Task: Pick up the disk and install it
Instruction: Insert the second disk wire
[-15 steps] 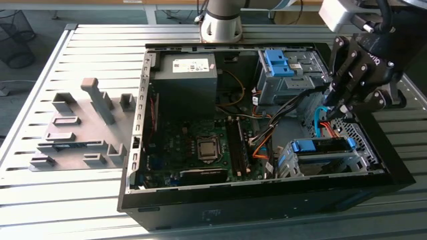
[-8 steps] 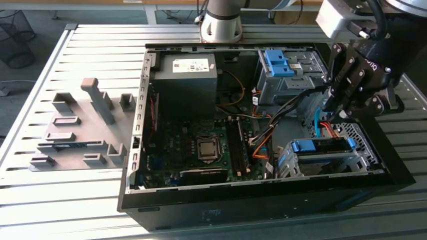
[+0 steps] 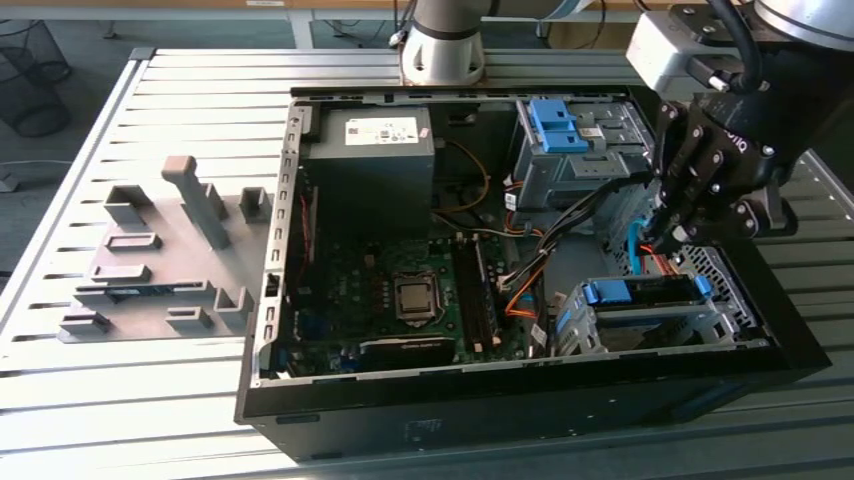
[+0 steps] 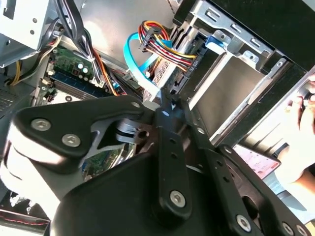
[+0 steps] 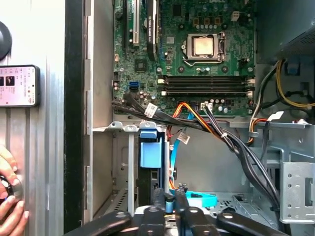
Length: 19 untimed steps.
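— Where is the disk (image 3: 638,292) seen?

— It is seen in the metal drive cage (image 3: 721,325) at the near corner of the open computer case (image 3: 534,420), on the exterior view's right. Its blue rails are seen at the top of the cage, and it looks pushed in.

— Is it held by the gripper (image 3: 663,243)?

— No. The gripper is seen hanging inside the case, just beside the cage and apart from the disk. In both wrist views its fingers are drawn close together by a light blue flat cable (image 4: 135,56). Whether the cable is pinched cannot be told.

— So how much is done?

— The picking up and the putting in look done, as far as can be judged. Whether the disk is clicked home, or any cable is plugged into it, cannot be seen.

— Can any writing be read?

— Not really. A white sticker is seen on the grey power supply (image 3: 374,150), and small white tags (image 5: 151,109) are seen on the wires — the print is too small to tell. A phone (image 5: 18,86) with a lit screen is lying outside the case, near a person's hand (image 5: 11,209).
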Tool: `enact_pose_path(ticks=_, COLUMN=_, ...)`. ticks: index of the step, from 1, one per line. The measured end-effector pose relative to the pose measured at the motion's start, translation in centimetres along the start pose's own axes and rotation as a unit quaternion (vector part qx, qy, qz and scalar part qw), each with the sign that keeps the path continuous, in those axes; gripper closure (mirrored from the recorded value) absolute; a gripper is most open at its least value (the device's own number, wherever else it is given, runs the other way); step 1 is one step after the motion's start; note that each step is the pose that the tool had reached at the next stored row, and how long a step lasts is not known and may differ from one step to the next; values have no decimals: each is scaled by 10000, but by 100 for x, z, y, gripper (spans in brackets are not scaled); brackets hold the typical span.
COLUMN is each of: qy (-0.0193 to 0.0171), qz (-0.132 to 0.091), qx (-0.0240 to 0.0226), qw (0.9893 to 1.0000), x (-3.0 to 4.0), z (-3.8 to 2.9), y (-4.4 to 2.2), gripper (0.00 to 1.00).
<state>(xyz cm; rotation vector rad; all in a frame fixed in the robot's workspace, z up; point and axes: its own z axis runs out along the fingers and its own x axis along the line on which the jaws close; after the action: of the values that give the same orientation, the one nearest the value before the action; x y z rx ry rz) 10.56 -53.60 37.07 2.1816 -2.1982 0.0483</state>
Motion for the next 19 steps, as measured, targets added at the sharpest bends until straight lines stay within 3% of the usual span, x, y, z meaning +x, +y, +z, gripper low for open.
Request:
enact_pose_path(ticks=2, qy=3, qz=0, qx=0, qw=10000, x=0, z=1, y=0, gripper=83)
enact_pose_path(ticks=7, qy=-5, qz=0, qx=0, qw=10000, x=30, z=16, y=-5, gripper=84)
enact_pose_path(ticks=12, qy=-80, qz=6, qx=-1, qw=10000, x=128, z=81, y=-9, gripper=84)
enact_pose_path(ticks=16, qy=-113, qz=123, qx=-6, qw=9999, x=131, z=132, y=-15, gripper=84)
enact_pose_path(ticks=19, qy=-120, qz=131, qx=-12, qw=9998, x=129, z=170, y=-72, gripper=84)
